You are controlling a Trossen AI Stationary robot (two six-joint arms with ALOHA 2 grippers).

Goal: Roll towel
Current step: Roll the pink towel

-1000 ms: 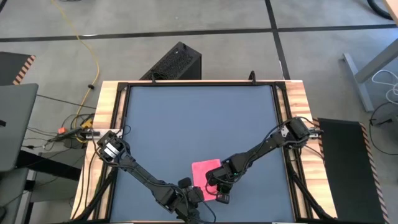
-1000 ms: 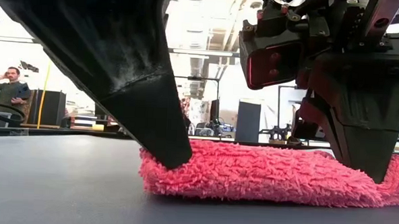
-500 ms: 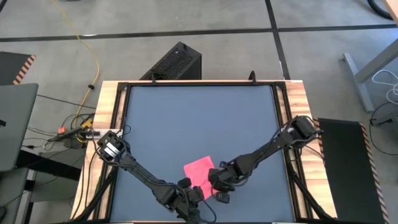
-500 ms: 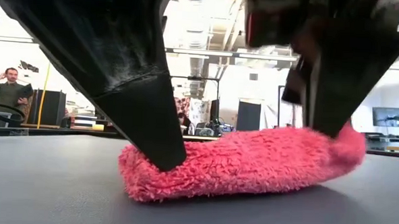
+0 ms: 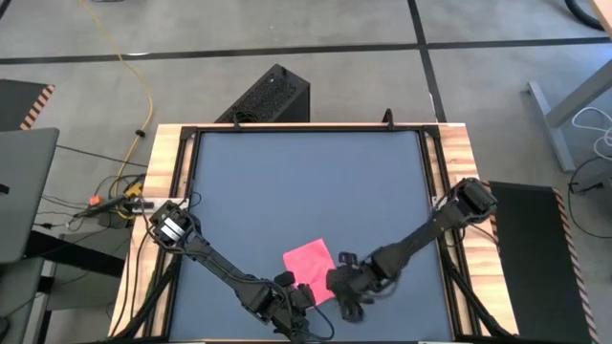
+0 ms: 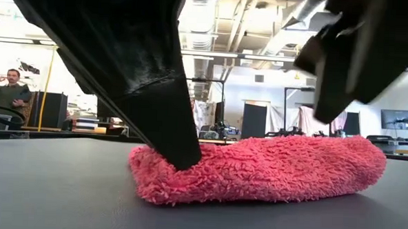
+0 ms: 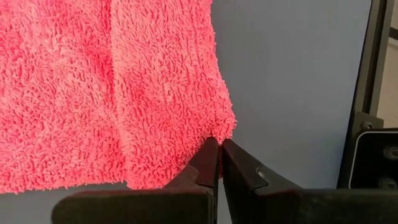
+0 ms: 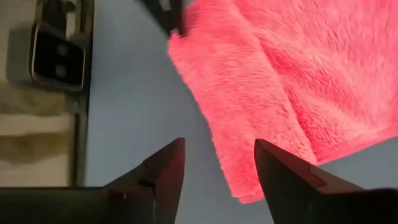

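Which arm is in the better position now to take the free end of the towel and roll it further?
Probably the right. The right gripper is open just off the towel. The left gripper is shut, its tips pressed to the towel's other corner, seemingly holding it in place.

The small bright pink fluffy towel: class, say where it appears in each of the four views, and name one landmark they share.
High view: pink towel, near edge of dark grey mat.
Low view: centre.
Left wrist view: fills one side.
Right wrist view: upper right half.
Shared landmark: the mat.
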